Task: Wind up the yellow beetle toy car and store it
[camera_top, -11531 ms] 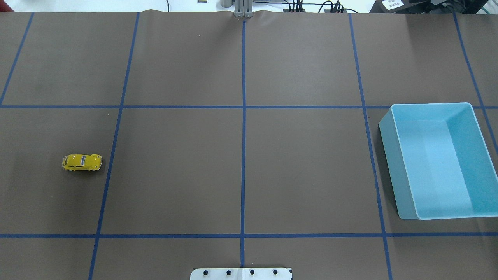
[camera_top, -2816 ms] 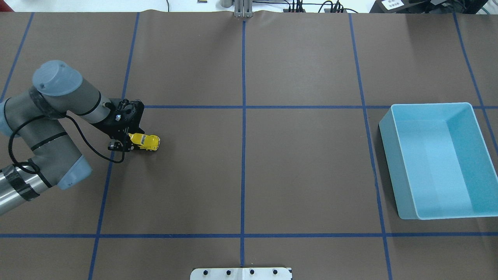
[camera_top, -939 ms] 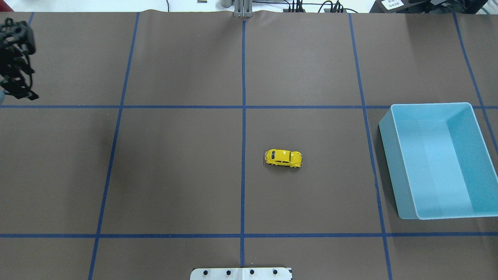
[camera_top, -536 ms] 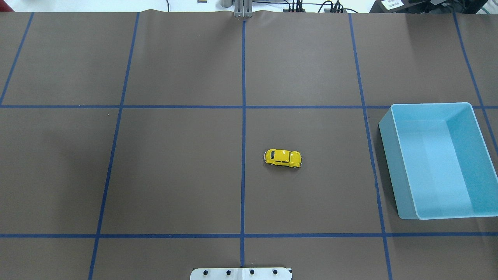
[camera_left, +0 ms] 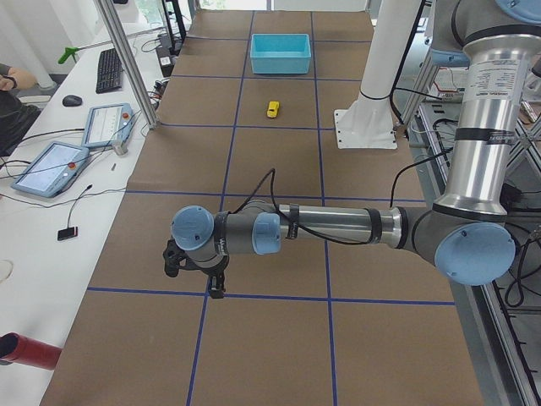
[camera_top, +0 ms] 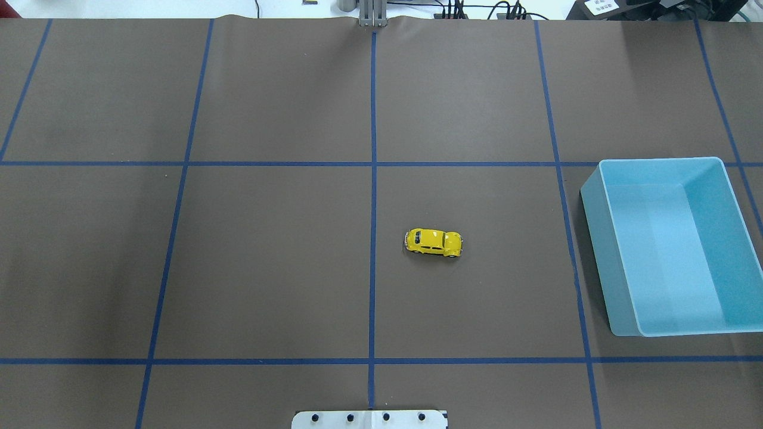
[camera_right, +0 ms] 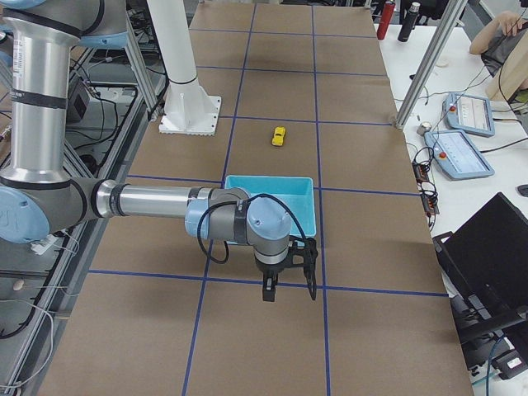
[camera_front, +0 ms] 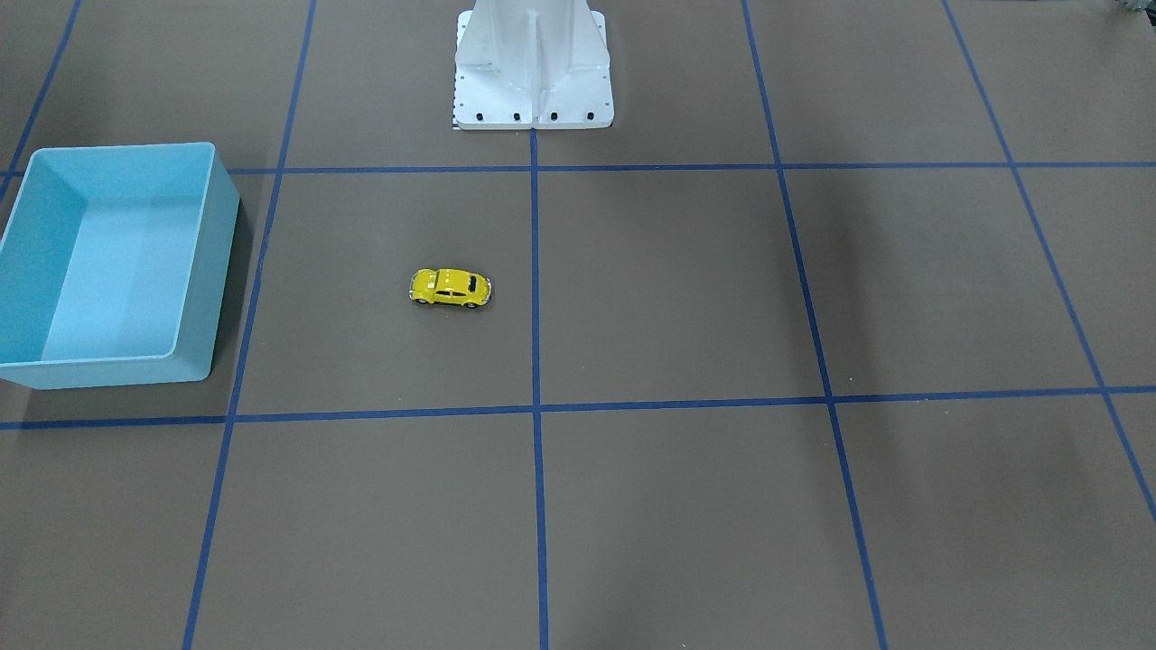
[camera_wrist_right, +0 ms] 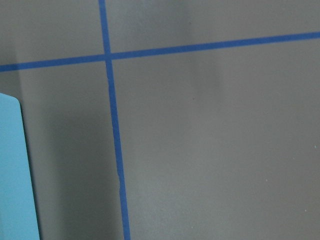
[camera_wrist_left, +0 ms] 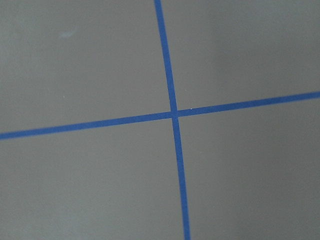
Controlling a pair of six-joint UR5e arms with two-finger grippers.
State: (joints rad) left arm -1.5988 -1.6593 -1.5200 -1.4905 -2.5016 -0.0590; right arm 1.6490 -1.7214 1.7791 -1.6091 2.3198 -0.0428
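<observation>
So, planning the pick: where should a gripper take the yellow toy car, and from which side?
The yellow beetle toy car stands on its wheels, lengthwise toward the light blue bin. Come from straight above and close on its flanks at mid-body; the rounded roof and ends would likely slip.

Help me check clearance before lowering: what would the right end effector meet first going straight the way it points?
Probably the table, just beside the blue bin. The right end effector points straight down; its height is unclear.
</observation>
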